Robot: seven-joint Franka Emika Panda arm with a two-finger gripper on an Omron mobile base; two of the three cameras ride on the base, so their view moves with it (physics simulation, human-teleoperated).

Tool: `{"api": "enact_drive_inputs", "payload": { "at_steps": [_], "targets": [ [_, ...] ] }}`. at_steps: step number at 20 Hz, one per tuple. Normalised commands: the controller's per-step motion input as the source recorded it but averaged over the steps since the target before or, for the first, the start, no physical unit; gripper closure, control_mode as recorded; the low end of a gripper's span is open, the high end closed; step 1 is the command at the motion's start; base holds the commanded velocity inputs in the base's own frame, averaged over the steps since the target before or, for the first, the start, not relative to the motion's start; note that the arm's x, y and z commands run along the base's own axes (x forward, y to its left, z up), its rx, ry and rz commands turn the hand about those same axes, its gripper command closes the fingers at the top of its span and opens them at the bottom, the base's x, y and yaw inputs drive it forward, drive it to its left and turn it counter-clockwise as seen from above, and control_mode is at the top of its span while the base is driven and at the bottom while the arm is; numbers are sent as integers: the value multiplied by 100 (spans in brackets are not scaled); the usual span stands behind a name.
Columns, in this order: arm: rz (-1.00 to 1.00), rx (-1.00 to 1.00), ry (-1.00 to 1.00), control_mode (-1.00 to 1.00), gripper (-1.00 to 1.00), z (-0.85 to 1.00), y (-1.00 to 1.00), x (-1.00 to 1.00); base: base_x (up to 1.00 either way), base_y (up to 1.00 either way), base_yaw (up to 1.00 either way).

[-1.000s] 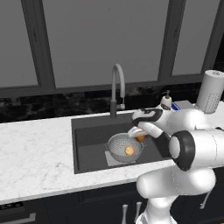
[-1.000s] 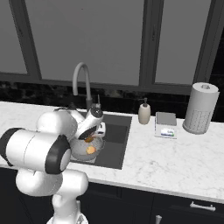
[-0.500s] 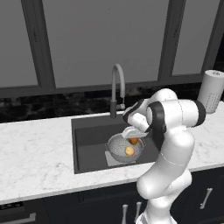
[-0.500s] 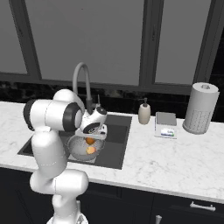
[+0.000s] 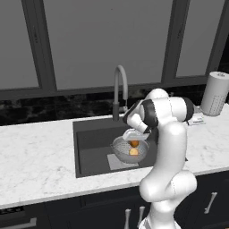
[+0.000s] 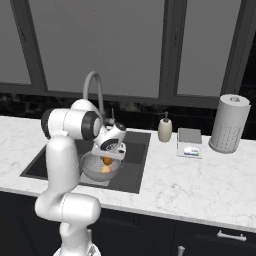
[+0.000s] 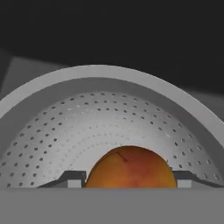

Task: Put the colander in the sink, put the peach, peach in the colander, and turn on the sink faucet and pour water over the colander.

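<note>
I see a white marble tabletop [image 6: 165, 190] with the dark sink [image 5: 91, 147] set into it, directly beneath my end effector [image 6: 108, 152]. Right of the end effector, on the marble, stand a soap dispenser [image 6: 165, 130], a small scale [image 6: 189, 142] and a dotted white cylinder [image 6: 228, 124] (farthest out).

Glossy white rounded-segment robot arm [image 5: 172, 134] w/ dark grey joint bands; bulbous white base link; white hand w/ two small dark finger tips [image 7: 74, 178]; no cables/markings visible.
</note>
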Motion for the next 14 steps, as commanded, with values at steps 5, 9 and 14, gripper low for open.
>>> {"api": "enact_drive_inputs", "payload": {
  "at_steps": [5, 9, 14],
  "targets": [
    [0, 0, 0, -100, 100, -25, 0, 8, 0, 0, 0],
    [0, 0, 0, -100, -100, -3, 11, -14, 0, 0, 0],
    [0, 0, 0, -100, -100, 11, 3, -24, 0, 0, 0]
  ]
}}
